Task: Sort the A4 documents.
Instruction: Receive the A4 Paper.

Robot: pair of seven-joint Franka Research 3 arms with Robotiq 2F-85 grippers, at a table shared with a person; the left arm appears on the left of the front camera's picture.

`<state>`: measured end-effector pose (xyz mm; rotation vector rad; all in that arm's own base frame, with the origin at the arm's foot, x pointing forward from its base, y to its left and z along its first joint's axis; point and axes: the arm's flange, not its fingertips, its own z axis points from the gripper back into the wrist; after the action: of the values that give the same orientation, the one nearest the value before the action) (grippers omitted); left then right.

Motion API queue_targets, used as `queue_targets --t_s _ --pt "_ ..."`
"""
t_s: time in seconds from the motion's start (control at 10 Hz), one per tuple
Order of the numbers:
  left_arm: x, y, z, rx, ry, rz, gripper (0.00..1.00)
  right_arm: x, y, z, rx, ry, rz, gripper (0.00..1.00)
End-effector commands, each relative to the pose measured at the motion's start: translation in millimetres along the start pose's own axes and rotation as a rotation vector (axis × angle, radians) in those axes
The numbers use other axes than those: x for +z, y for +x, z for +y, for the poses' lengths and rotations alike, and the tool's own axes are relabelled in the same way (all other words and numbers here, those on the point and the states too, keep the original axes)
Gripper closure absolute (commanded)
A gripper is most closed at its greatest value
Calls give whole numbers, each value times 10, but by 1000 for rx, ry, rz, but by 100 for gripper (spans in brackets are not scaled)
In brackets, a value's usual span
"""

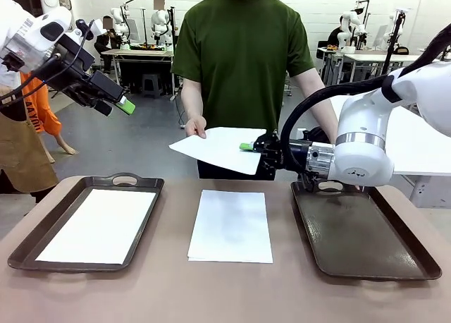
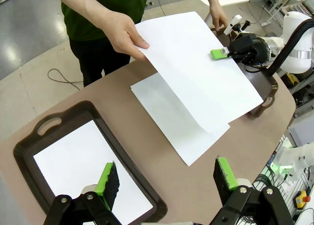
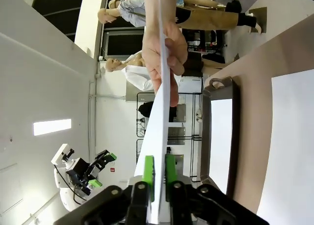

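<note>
One A4 document (image 1: 218,148) hovers nearly flat above the tabletop's (image 1: 225,295) far edge, long axis roughly far-to-near. The right gripper (image 1: 248,147) clamps its right edge and the person's hand (image 1: 195,128) holds its left corner. That gripper's lower finger hides beneath the sheet, while the left gripper (image 1: 125,106) hangs wide open, far left.

A glossy grey floor (image 1: 134,139) spreads behind the rounded brown table (image 1: 232,295) and reflects pale light. White walls (image 1: 317,2) close the far end of the room, where white workbenches (image 1: 144,53) stand on both sides, one with a dark stool (image 1: 150,83) beneath it. A rectangular ceiling lamp (image 3: 51,126) glows overhead.
</note>
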<state>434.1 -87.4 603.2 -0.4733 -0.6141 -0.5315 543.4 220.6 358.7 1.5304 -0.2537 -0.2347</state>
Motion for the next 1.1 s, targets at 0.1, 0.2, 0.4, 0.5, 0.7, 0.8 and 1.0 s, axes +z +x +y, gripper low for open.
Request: queue_targets --t_s 0.1,0.2,0.4,0.5,0.7,0.8,1.0 --pt "6 -3 13 -12 -5 -7 0 -38 30 29 10 31 -18 100" --pt "6 -3 13 -12 -5 -7 0 -36 35 33 12 27 -19 100" --pt "6 -3 13 -12 -5 -7 0 -51 -21 117 114 17 53 100" --pt "6 -3 13 -12 -5 -7 0 3 15 26 6 3 -2 100" --pt "6 -3 13 -12 -5 -7 0 3 15 26 6 3 -2 100" --pt "6 -3 13 -12 -5 -7 0 3 15 26 6 3 -2 100" --pt "6 -3 13 -12 -5 -7 0 3 15 26 6 3 -2 100"
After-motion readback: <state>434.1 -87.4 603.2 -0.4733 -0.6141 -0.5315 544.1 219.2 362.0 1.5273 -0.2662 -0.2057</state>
